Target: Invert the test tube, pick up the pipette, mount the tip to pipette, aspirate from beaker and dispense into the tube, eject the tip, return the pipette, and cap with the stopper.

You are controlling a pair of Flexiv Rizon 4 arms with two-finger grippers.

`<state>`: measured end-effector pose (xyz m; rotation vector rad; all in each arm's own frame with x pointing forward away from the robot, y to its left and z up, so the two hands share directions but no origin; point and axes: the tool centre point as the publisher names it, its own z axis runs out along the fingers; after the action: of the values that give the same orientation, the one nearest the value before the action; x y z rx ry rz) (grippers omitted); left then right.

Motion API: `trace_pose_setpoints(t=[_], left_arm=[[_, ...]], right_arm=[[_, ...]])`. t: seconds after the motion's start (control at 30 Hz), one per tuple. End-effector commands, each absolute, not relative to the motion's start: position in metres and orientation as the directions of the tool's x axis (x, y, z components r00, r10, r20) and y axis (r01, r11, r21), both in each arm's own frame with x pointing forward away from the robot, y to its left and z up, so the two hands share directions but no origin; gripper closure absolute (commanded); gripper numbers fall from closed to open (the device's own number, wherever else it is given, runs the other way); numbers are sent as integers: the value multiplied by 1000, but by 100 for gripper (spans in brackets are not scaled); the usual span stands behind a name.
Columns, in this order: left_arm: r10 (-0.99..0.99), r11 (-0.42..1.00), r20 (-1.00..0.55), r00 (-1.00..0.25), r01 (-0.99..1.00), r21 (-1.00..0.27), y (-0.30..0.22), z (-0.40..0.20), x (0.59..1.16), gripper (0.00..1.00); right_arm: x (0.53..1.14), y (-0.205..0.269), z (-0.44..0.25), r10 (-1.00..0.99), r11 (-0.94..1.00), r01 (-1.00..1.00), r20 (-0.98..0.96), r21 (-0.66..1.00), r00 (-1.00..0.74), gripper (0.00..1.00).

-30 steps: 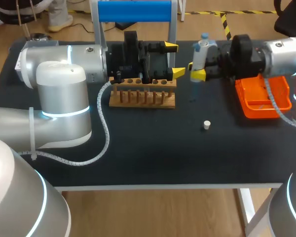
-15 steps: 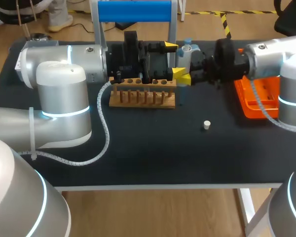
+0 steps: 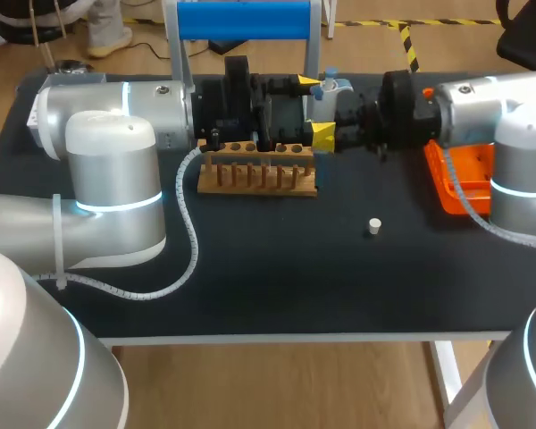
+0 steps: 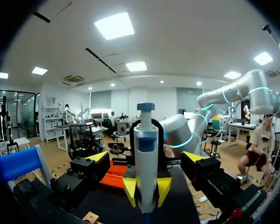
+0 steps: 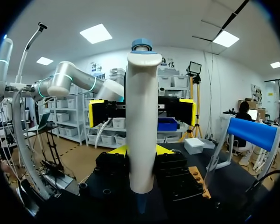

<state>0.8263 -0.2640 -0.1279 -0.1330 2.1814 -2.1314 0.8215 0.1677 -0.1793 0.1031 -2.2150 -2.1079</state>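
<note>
Right jaws: pinching pipette (image 3: 332, 88), upper centre of head view
Left jaws: spread, flanking it
Advice: hold pipette upright and centred, approach slowly

Bright, even light from overhead

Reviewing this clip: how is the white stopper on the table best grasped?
Grip the stopper by its sides, coming straight down from above: it sits alone on the table, small and low, with bare surface all round.
</note>
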Motion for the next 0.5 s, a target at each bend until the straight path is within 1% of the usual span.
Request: trace_pose_setpoints(t=[0.03,0.3,0.33,0.37,0.4,0.43,0.5], left_arm=[[-126,22,-3,-992,0,-1000,-265,-128,826,0],[-126,22,-3,-992,0,-1000,-265,-128,826,0],[-126,22,-3,-992,0,-1000,-265,-128,826,12],[-126,22,-3,-992,0,-1000,-265,-128,826,55],[-126,22,-3,-992,0,-1000,-265,-128,826,96],[-126,22,-3,-992,0,-1000,-265,-128,826,100],[-126,22,-3,-992,0,-1000,-265,-128,826,100]], right_arm=[[819,171,-178,-93,46,6,11,999,-996,100],[819,173,-177,-81,36,4,7,999,-997,100],[820,174,-177,-80,36,4,7,999,-997,100],[820,174,-176,-77,35,1,3,999,-997,100],[819,174,-176,-75,33,-5,-3,999,-997,100],[819,174,-176,-72,35,-8,-6,999,-997,100],[820,173,-175,-68,35,-10,-7,999,-998,100]])
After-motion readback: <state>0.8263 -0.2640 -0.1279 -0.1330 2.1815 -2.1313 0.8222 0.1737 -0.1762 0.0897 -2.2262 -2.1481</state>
